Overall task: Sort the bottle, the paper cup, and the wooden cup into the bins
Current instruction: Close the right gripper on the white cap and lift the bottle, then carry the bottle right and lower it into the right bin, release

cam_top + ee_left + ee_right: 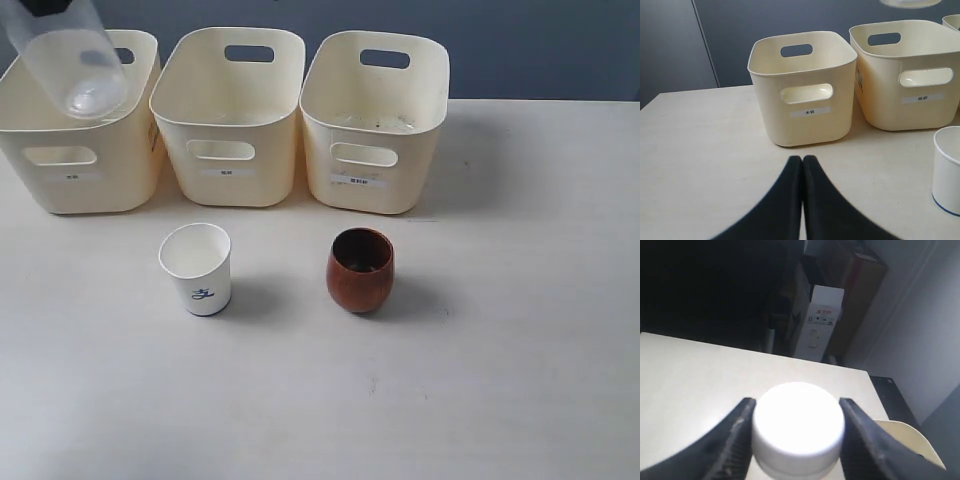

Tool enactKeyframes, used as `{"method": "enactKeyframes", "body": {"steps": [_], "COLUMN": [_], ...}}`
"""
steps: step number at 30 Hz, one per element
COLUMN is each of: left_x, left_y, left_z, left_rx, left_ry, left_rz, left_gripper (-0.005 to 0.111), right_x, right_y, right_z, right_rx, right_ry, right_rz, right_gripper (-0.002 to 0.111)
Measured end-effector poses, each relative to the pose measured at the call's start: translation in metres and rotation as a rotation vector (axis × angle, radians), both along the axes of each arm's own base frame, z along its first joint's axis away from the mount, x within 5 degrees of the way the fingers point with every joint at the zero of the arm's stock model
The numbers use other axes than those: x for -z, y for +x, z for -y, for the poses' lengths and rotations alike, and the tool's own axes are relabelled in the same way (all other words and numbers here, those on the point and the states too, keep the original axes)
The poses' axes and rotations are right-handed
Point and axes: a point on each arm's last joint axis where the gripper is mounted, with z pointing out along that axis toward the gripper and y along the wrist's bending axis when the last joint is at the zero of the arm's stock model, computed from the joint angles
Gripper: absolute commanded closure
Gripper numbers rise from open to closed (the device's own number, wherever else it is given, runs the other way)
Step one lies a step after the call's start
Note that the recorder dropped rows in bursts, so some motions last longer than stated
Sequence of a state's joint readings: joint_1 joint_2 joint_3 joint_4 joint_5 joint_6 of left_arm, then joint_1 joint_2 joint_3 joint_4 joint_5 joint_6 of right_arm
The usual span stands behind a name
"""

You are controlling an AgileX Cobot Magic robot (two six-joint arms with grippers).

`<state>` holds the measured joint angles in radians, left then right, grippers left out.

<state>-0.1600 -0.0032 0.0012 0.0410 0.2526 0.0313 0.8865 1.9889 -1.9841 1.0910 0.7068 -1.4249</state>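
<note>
Bottle (72, 62) hangs tilted above the leftmost of three cream bins (228, 120), base downward, its upper end cut off at the exterior view's top edge. On the table (520, 380) in front of the bins stand the paper cup (197, 268) and, well apart to its right, the wooden cup (360, 269), both upright.

Left wrist view: the left gripper (802, 165) rests with its black fingers pressed together, holding nothing, facing two labelled bins; the paper cup's rim shows at the edge.

Right wrist view: the right gripper (796, 412) clamps the bottle's white cap (797, 425) between both fingers.
</note>
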Motion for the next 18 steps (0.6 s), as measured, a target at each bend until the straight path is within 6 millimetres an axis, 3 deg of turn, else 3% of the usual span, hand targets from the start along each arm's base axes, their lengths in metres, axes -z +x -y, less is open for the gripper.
{"method": "enactKeyframes", "body": {"steps": [4,14,18], "left_x": [0.0,0.0,0.0], "left_y": [0.0,0.0,0.0], "left_z": [0.0,0.0,0.0], "left_rx": [0.0,0.0,0.0], "left_ry": [0.0,0.0,0.0], "left_rz": [0.0,0.0,0.0], "left_gripper": [0.107,0.107,0.107], "right_x": [-0.007,0.015,0.028], "right_y": [-0.002,-0.001,0.008], "right_z": [0.026,0.12,0.157], "right_rx": [0.09,0.298,0.404], "right_ry": [-0.014,0.061,0.091], "right_rz": [0.033,0.028,0.015], "right_gripper": [0.109,0.109,0.109]}}
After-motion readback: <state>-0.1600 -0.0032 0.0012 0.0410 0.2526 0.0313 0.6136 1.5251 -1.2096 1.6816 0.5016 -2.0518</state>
